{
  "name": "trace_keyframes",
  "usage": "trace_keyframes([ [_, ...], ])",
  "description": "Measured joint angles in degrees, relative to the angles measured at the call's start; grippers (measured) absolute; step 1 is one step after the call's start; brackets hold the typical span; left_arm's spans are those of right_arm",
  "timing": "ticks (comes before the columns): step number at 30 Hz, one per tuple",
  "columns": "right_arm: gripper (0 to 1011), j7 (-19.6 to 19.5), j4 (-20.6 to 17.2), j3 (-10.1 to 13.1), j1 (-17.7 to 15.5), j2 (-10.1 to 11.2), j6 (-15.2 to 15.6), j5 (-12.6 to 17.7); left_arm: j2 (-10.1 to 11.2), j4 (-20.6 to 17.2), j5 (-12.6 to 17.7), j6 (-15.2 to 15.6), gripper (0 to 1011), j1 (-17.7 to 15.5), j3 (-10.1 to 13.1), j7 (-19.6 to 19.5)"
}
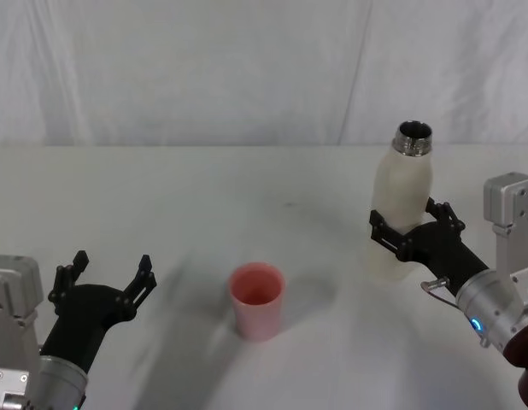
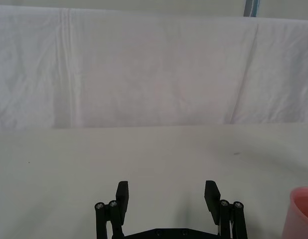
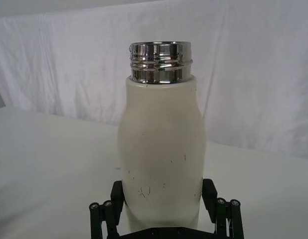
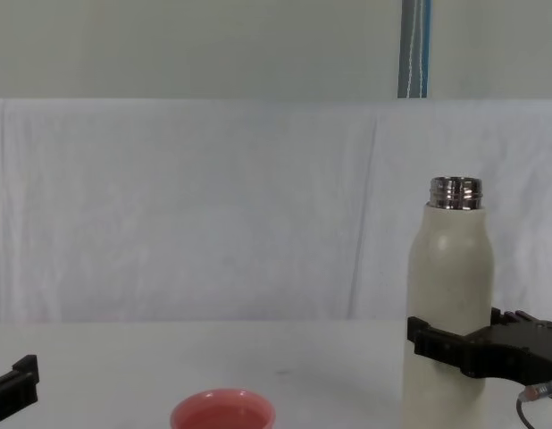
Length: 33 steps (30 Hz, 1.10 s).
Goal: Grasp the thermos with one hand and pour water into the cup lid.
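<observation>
Near the worktop's (image 1: 161, 196) front edge, the left gripper (image 1: 110, 273) idles, jaws spread; the cup lid (image 1: 256, 300) stands mid-front. Farther right, the right gripper (image 1: 413, 232) has its open jaws around the thermos (image 1: 402, 201) low on its body: rigid, smooth, probably heavy, so grip mid-body

A white table (image 1: 161, 196) fills the lower part of the head view, backed by a white cloth (image 1: 204, 68). On it, the pink cup lid (image 1: 256, 300) stands open-side up at lower centre; the cream thermos (image 1: 401, 205) stands upright at right.
</observation>
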Motion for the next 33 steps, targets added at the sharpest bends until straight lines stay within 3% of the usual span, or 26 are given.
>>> trace_keyframes([
  [22, 1003, 0.1, -2.4, 0.3, -1.4, 0.9, 0.1, 0.4, 0.0, 0.0, 0.0, 0.0, 1001, 0.0, 0.0, 0.0],
  [33, 1003, -0.3, -5.4, 0.9, -3.7, 1.8, 0.8, 0.6, 0.0, 0.0, 0.0, 0.0, 1001, 0.0, 0.0, 0.0],
])
